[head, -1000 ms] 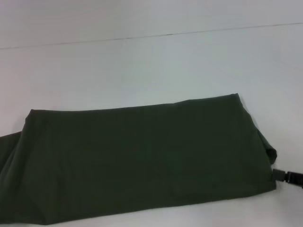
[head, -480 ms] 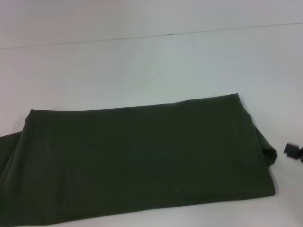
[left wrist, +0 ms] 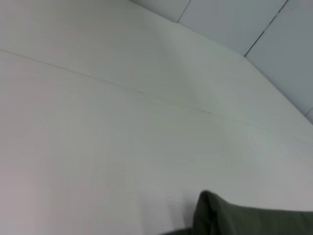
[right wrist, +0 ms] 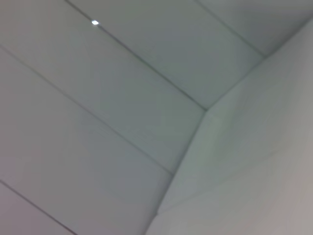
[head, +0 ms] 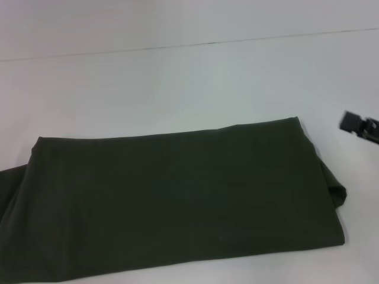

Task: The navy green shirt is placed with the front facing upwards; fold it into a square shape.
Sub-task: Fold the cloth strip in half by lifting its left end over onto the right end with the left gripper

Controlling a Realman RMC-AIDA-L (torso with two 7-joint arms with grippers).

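The navy green shirt (head: 177, 204) lies as a long folded band along the counter's (head: 177, 89) near edge, so the right tool (head: 360, 125), its opening impossible to judge, should regrasp the right end and fold it evenly leftward.

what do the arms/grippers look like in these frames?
Little shows. Only the tip of the right gripper enters at the head view's right edge: black, blocky, hard-edged, matte. No cables, markings or jaws can be made out. The left gripper is out of view, and neither wrist view shows any robot hardware.
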